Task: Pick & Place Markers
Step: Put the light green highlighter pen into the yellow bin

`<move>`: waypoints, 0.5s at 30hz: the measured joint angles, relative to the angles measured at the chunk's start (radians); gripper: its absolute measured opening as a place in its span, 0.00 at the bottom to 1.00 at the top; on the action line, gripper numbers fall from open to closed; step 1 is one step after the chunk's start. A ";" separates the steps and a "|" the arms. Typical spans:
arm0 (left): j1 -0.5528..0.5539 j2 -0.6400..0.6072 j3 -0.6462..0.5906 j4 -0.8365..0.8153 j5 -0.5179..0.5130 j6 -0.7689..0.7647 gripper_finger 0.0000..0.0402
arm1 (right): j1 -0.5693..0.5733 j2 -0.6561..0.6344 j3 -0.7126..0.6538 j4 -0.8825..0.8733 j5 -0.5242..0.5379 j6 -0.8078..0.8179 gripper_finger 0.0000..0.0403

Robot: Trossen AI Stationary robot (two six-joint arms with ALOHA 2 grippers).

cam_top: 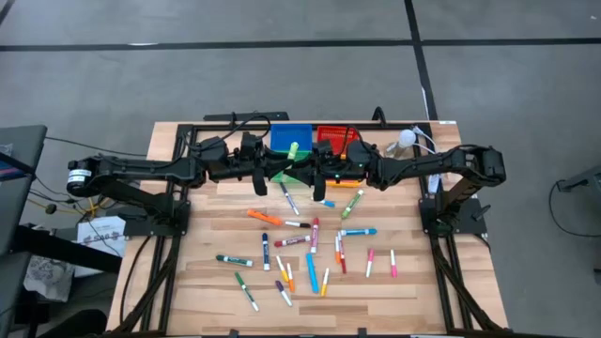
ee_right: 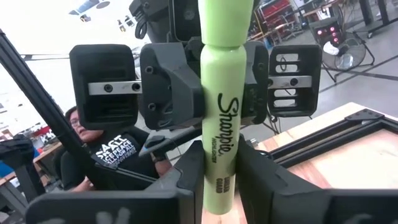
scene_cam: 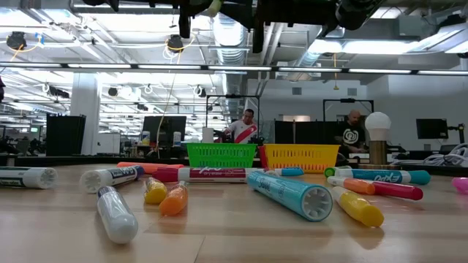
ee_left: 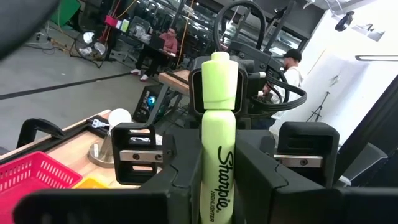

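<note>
A yellow-green highlighter marker (cam_top: 293, 148) stands nearly upright in the air between my two grippers, above the bins at the table's far side. My left gripper (cam_top: 285, 165) and my right gripper (cam_top: 308, 167) point level at each other, and both are shut on the marker (ee_left: 217, 124) (ee_right: 219, 74). Its lower tip (scene_cam: 212, 7) shows at the top of the low view. Several other markers (cam_top: 310, 246) (scene_cam: 289, 191) lie on their sides, scattered over the wooden table. My left gripper pinches the marker's barrel at the printed name (ee_left: 219, 180) between its two fingers. The fingers come in level from the table's left and lie across the barrel. The marker stands upright, clear of the table. My right gripper pinches the barrel below the printed name (ee_right: 217, 186) between its two fingers. Its fingers come in level from the table's right, across the barrel and just under my left gripper's fingers (ee_right: 171, 93).
Under the grippers stand a blue bin (cam_top: 291, 138), a red bin (cam_top: 333, 138), a green bin (scene_cam: 221, 155) and a yellow bin (scene_cam: 301, 156). A white lamp (cam_top: 406, 139) stands at the far right. People sit in the room beyond the table.
</note>
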 joint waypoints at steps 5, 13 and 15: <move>0.000 0.000 0.000 -0.001 0.001 0.000 0.21 | 0.000 0.000 0.000 -0.001 0.000 0.000 0.16; 0.000 0.000 0.000 -0.002 0.002 0.000 0.22 | 0.000 0.000 -0.001 0.002 0.000 0.001 0.16; 0.000 0.000 0.000 -0.002 0.003 0.010 0.22 | 0.000 0.000 -0.001 0.003 0.000 0.001 0.16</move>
